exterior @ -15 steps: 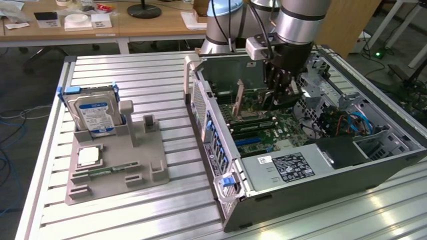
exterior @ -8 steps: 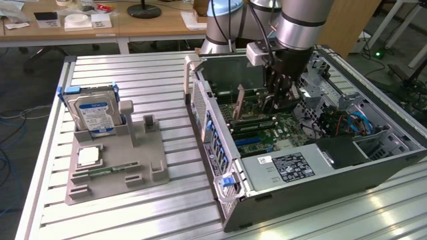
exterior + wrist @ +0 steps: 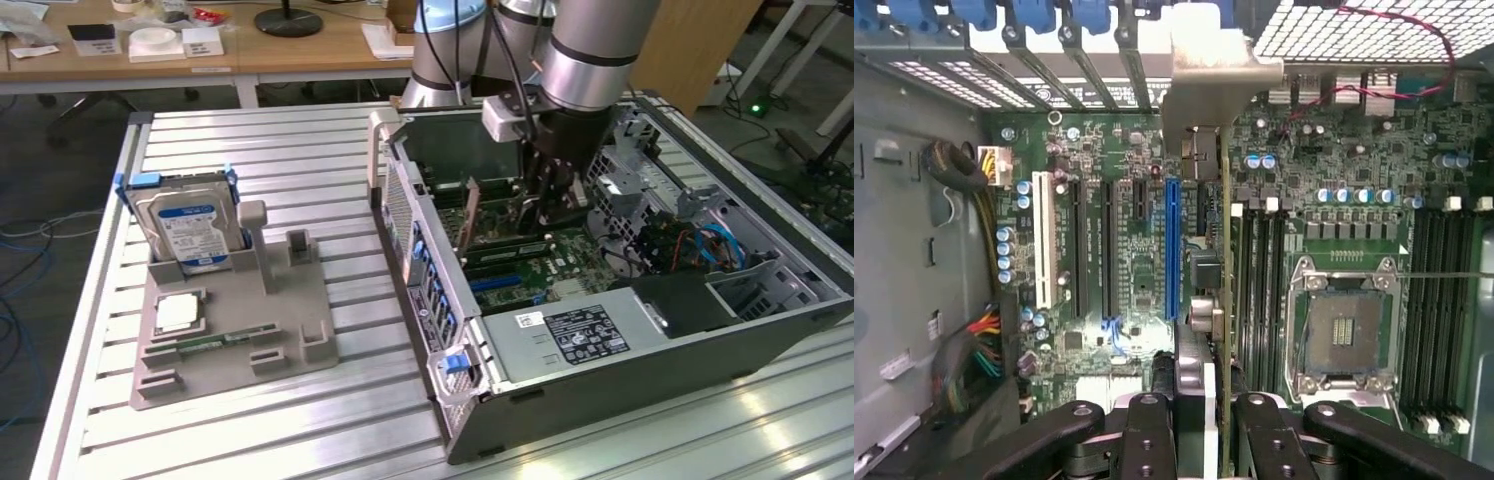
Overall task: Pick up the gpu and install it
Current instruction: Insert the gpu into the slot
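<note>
Dark, thin and standing on its long edge, the gpu [image 3: 470, 215] is inside the open computer case [image 3: 447, 330]. It is clamped between the black fingers [image 3: 1146, 425] of the gripper [image 3: 1206, 405], whose jaws are closed on the card at the end away from its silver end bracket [image 3: 1216, 85].

The bracket lies at the case's rear wall, in line with the row of blue slot latches [image 3: 1089, 12]. Over the motherboard [image 3: 1124, 200] the card's edge runs between the long blue slot [image 3: 1172, 250] and the bank of black memory slots [image 3: 1259, 290]. It is close to both, with little free room on either side. Seen edge-on, the card may be seated in a slot or may sit just above one; the views do not settle it. The square processor socket [image 3: 1344, 330] lies beyond the memory slots.

The case is open on its upper side, and the arm [image 3: 587, 60] comes down through that opening, its upper part cut off by the picture's edge.

Toward the exterior view's left, apart from the case, a grey fixture [image 3: 234, 330] on the slatted aluminium table [image 3: 267, 150] holds an upright hard drive [image 3: 190, 228]. The drive has a blue-and-white label whose writing is too small to read. A black label with white print [image 3: 585, 335] sits on the grey cover inside the case and is equally unreadable.
</note>
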Available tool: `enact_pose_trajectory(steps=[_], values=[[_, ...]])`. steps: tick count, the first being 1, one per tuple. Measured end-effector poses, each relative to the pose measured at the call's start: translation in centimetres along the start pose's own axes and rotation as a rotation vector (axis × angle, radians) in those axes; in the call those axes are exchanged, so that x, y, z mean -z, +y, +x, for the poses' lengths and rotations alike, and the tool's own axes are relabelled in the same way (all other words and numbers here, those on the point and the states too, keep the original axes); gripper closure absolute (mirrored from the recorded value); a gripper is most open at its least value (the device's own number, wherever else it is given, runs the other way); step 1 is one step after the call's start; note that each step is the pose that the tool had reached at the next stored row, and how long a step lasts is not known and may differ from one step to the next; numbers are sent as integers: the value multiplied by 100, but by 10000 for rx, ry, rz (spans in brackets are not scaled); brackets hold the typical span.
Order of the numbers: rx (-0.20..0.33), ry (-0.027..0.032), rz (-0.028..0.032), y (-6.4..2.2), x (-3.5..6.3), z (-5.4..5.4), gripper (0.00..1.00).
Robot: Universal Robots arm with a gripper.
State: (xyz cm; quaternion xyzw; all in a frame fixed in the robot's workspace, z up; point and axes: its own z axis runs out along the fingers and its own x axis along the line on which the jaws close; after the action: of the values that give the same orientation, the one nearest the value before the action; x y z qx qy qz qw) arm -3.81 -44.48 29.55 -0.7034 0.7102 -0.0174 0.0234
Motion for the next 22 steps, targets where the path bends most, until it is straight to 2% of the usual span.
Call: enact_pose_trajectory(steps=[18, 22], values=[[-1, -1, -20, 96, -193, 38, 72], [-2, -1, -26, 139, -232, 40, 72]])
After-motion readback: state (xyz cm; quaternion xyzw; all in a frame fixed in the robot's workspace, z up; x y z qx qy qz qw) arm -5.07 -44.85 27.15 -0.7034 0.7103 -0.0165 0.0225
